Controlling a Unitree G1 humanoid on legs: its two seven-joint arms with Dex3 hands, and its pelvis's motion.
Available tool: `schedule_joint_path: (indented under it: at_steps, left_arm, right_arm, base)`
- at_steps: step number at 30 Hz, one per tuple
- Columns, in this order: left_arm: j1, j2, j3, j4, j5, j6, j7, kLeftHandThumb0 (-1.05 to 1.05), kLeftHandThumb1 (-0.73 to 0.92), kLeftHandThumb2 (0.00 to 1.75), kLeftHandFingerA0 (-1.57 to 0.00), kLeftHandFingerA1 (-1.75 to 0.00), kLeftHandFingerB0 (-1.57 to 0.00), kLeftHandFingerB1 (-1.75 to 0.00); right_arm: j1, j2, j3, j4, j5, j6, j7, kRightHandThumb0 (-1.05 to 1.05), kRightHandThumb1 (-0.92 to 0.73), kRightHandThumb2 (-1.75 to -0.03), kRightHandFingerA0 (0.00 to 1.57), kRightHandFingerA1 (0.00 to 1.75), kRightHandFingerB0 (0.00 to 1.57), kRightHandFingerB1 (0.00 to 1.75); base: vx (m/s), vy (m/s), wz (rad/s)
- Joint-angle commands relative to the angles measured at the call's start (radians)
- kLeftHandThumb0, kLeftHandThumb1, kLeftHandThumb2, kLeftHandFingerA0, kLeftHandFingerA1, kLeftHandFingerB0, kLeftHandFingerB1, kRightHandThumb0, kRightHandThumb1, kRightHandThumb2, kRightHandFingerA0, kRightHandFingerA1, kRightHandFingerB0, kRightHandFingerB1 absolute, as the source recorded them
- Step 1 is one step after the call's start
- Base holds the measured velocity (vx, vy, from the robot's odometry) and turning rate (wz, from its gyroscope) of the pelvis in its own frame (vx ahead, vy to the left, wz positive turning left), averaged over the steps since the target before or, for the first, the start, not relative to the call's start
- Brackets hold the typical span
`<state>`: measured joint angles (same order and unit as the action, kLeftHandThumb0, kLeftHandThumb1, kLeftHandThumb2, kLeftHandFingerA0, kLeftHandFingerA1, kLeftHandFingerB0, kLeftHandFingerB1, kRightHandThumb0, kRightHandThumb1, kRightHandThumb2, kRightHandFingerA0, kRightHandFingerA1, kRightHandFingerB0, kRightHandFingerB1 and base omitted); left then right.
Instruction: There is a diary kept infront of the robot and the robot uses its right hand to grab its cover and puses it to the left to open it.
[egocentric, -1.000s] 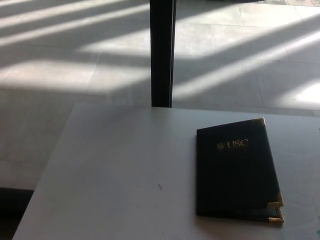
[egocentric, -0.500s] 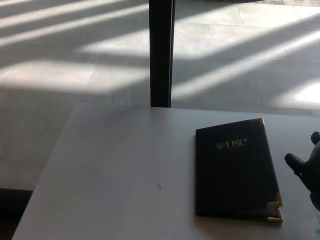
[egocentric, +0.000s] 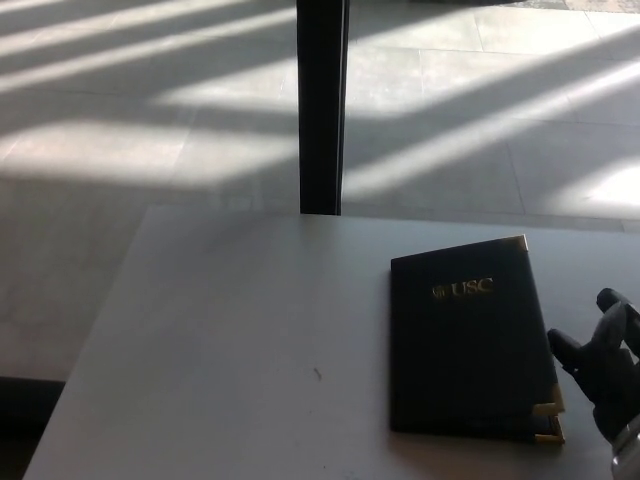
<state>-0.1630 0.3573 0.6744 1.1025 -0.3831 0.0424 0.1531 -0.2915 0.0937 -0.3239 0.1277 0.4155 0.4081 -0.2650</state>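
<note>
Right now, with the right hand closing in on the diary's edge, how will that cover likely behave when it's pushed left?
The diary has a flat cover with gold metal corners, so it probably swings over stiffly rather than flopping. It lies closed on a smooth white table, so the whole book may slide before it opens. The right hand has its fingers apart beside that edge.

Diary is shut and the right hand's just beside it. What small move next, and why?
Probably ease the right hand a little left to the diary's right edge. The cover lies closed, its gold-cornered opening edge facing the hand, whose fingers are apart and holding nothing, seemingly just short of that edge.
</note>
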Motion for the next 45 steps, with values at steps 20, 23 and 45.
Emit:
schedule_joint_path:
  at_steps: [20, 23, 45]
  left_arm:
    - [0.009, 0.027, -0.017, 0.002, 0.0, -0.021, 0.013, -0.87, 0.92, 0.94, -0.46, -1.14, -0.41, -0.93]
    - [0.012, 0.024, -0.024, -0.001, 0.006, -0.027, 0.015, -0.87, 0.92, 0.95, -0.47, -1.12, -0.42, -0.92]
    - [0.008, 0.041, -0.043, -0.01, 0.026, -0.019, 0.017, -0.86, 0.92, 0.98, -0.45, -1.12, -0.4, -0.91]
  right_arm:
    - [0.039, 0.16, 0.108, -0.053, -0.042, 0.014, -0.048, -0.61, -0.71, -0.99, 0.43, 0.63, 0.28, 0.54]
    - [0.037, 0.205, 0.15, -0.09, -0.055, 0.009, -0.056, -0.47, -0.63, -1.08, 0.47, 0.68, 0.19, 0.52]
    - [-0.02, 0.291, 0.382, -0.271, 0.007, 0.082, -0.111, -0.59, -0.91, -0.67, 0.45, 0.62, 0.31, 0.46]
  base:
    - [0.0, 0.0, 0.0]
    - [0.0, 0.0, 0.0]
    - [0.0, 0.0, 0.0]
